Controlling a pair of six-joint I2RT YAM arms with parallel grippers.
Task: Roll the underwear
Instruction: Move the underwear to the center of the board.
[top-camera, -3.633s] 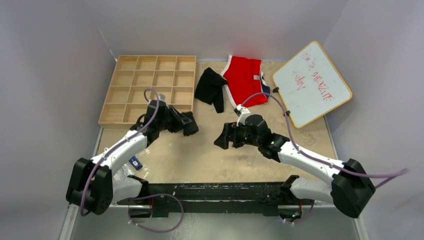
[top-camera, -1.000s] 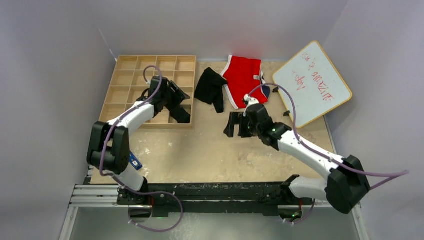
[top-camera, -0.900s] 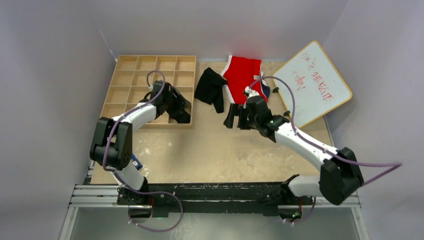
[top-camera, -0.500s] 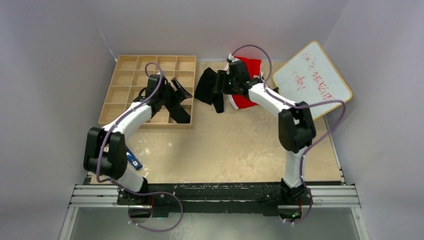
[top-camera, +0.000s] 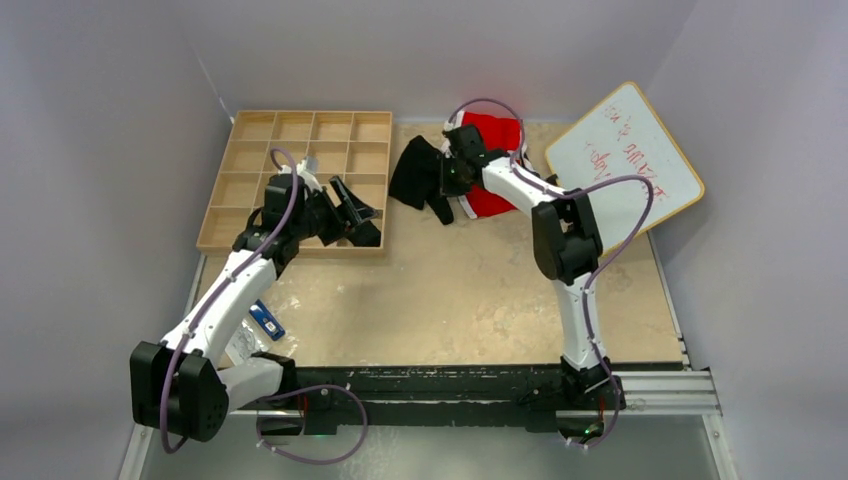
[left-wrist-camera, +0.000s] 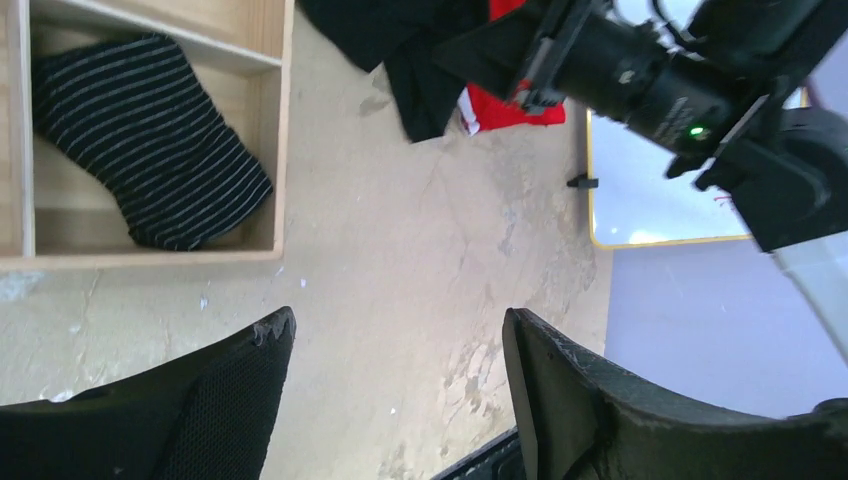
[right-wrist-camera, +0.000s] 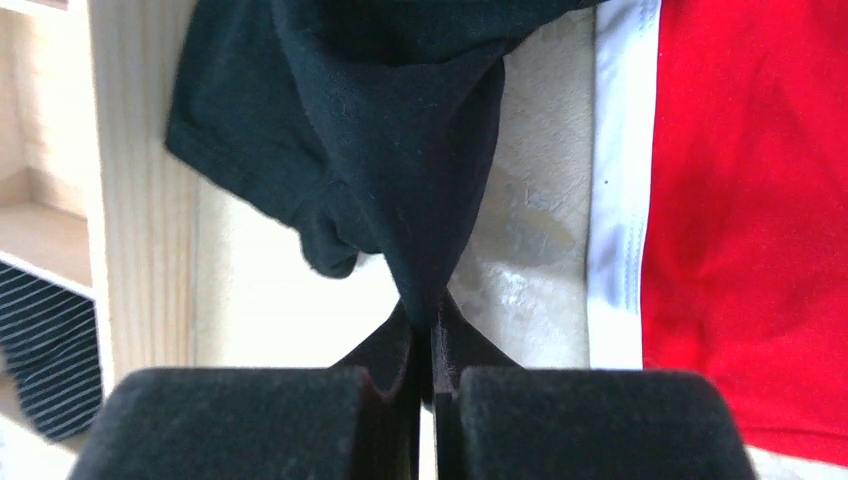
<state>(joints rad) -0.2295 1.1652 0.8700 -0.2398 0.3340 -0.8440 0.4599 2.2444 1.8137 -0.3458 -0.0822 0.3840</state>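
Note:
One black underwear (top-camera: 418, 175) lies crumpled on the table between the wooden tray (top-camera: 300, 125) and the red briefs. My right gripper (top-camera: 447, 176) is stretched out to its right edge. In the right wrist view this gripper (right-wrist-camera: 425, 315) is shut, pinching a fold of the black underwear (right-wrist-camera: 370, 120). A second, finely striped underwear (left-wrist-camera: 150, 140) sits rolled in the tray's near right compartment (top-camera: 365, 233). My left gripper (top-camera: 350, 203) hangs open just left of it, and nothing lies between its fingers (left-wrist-camera: 230, 400).
Red briefs (top-camera: 495, 150) with white trim (right-wrist-camera: 615, 180) lie right of the black underwear, partly under my right arm. A whiteboard (top-camera: 622, 165) leans at the back right. A small blue object (top-camera: 266, 320) lies near the left arm. The tray wall (right-wrist-camera: 140, 200) stands close left of the pinched fabric.
My right arm has swung out to the far black underwear and shut on its edge. My left gripper has opened, left the rolled underwear in the tray and drawn back.

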